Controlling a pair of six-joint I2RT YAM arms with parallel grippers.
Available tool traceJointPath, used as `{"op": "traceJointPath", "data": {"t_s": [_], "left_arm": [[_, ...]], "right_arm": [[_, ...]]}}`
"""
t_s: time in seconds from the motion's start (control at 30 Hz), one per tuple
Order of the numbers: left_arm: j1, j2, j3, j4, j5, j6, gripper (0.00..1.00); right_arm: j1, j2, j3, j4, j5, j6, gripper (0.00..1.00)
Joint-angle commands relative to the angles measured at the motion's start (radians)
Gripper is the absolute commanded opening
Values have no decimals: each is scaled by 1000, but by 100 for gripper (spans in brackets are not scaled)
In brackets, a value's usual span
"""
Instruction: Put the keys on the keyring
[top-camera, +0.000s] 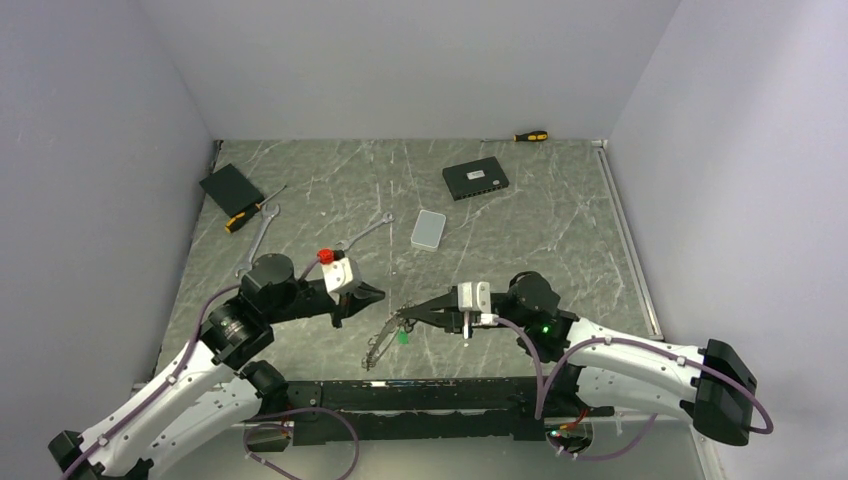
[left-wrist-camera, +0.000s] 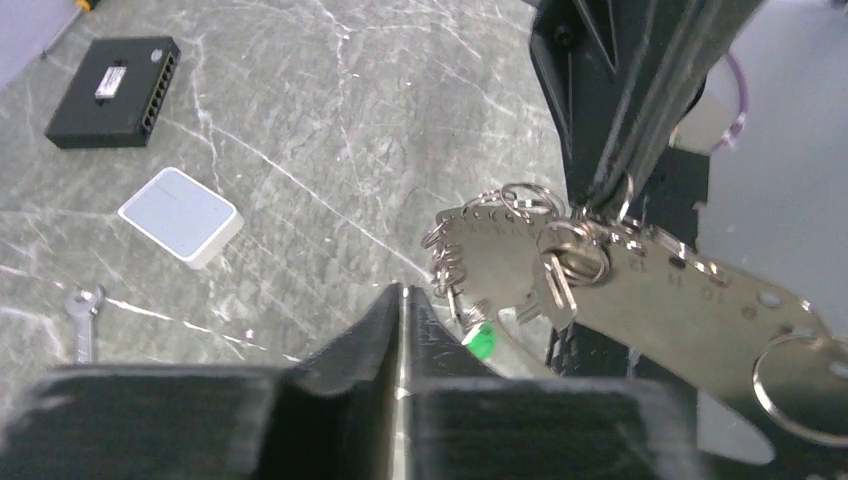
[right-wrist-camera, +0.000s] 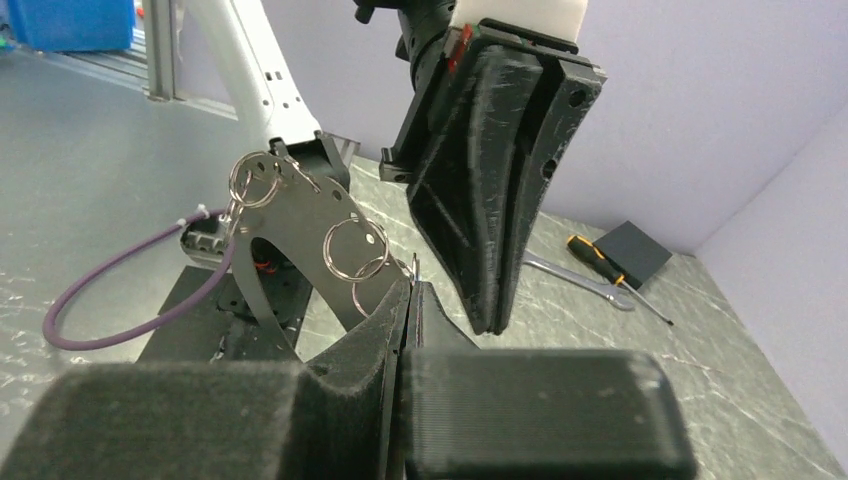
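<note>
keyring (top-camera: 383, 341) in right gripper (top-camera: 404, 318)

In the left wrist view, small numbers are stamped in a row along the upper edge of the metal plate (left-wrist-camera: 640, 300), just right of the keys (left-wrist-camera: 556, 290). They are turned and blurred and seem to read 10, 11 and 12, though not surely. More tiny marks follow the plate's notched left end, too small to read. The black box (left-wrist-camera: 112, 92) at far left bears a white label (left-wrist-camera: 108, 82), but its print cannot be made out. Nothing is legible in the top or right wrist views.
</note>
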Motion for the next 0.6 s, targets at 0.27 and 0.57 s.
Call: {"op": "traceJointPath", "data": {"t_s": [0.27,0.57], "left_arm": [[6,47,39,-65,252,136,52],[13,7,70,-84,340,130,48]], "right_arm": [[-77,-65,63,-113,-348,-103,0],[-282,73,343,-624,-742,-400,0]]}}
